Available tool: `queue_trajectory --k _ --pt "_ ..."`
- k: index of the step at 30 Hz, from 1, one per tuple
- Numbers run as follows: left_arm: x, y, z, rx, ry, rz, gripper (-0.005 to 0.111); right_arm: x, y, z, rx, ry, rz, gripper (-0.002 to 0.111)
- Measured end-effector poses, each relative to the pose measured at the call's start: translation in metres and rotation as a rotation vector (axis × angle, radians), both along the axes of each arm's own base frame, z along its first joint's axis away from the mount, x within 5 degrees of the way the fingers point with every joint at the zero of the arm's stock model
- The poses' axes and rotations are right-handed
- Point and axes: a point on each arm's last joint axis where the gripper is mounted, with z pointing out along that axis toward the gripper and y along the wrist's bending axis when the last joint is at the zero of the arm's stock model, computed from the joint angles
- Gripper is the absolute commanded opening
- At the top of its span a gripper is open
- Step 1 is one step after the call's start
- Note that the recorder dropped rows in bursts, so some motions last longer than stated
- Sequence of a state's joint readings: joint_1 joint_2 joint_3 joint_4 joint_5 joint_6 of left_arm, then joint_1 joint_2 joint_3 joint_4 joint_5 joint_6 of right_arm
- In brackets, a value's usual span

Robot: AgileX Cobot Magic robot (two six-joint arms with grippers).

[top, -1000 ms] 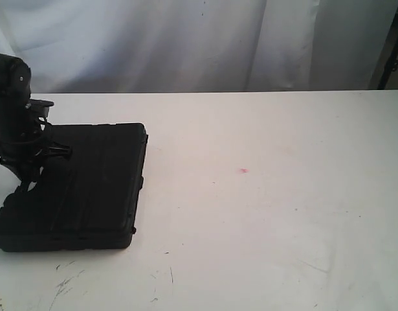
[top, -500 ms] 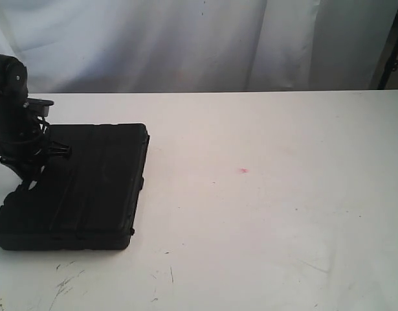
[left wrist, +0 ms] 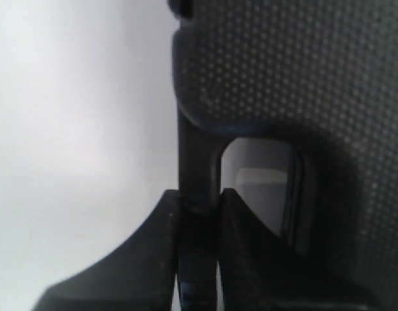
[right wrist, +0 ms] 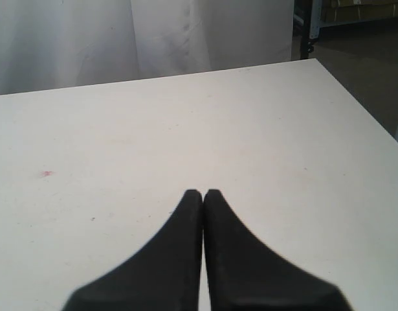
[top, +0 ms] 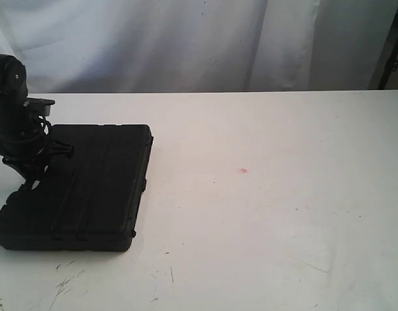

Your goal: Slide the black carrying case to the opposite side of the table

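The black carrying case (top: 88,184) lies flat at the left end of the white table (top: 270,194). My left gripper (top: 27,184) stands at the case's left edge, shut on its handle. In the left wrist view the gripper (left wrist: 199,201) has both fingers clamped on the thin black handle bar (left wrist: 197,155), with the dotted case lid (left wrist: 302,71) beside it. My right gripper (right wrist: 203,194) is shut with nothing in it, hovering over bare table (right wrist: 186,123). It does not show in the exterior view.
A small pink mark (top: 243,171) sits near the middle of the tabletop. Dark scuffs (top: 66,282) lie near the front edge. A white curtain (top: 186,39) hangs behind the table. The table's right end (right wrist: 354,110) drops off to a dark floor.
The case has shifted slightly to the right, its far right corner moving a little along the table. The left arm moved with it.
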State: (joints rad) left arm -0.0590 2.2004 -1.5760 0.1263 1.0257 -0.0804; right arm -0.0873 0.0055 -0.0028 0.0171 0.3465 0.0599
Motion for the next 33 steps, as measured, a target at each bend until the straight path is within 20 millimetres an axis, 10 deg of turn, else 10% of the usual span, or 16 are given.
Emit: queue_trajectory --k 6,13,17,22,33 --pt "0.0 0.0 0.001 0.002 0.002 -0.002 0.063 0.0 0.0 0.0 0.0 0.0 0.0 0.0" --pt "-0.002 0.009 0.031 -0.015 -0.069 0.027 0.066 0.0 0.0 0.0 0.0 0.0 0.0 0.0" --pt "-0.006 0.02 0.061 -0.075 -0.138 0.094 0.054 0.0 0.0 0.0 0.0 0.0 0.0 0.0" --pt "-0.016 0.023 0.11 -0.123 -0.264 0.138 0.0 0.0 0.0 0.0 0.0 0.0 0.0 0.0" --pt "-0.096 0.012 0.221 -0.259 -0.626 0.121 0.0 0.0 0.0 0.0 0.0 0.0 0.0 0.0"
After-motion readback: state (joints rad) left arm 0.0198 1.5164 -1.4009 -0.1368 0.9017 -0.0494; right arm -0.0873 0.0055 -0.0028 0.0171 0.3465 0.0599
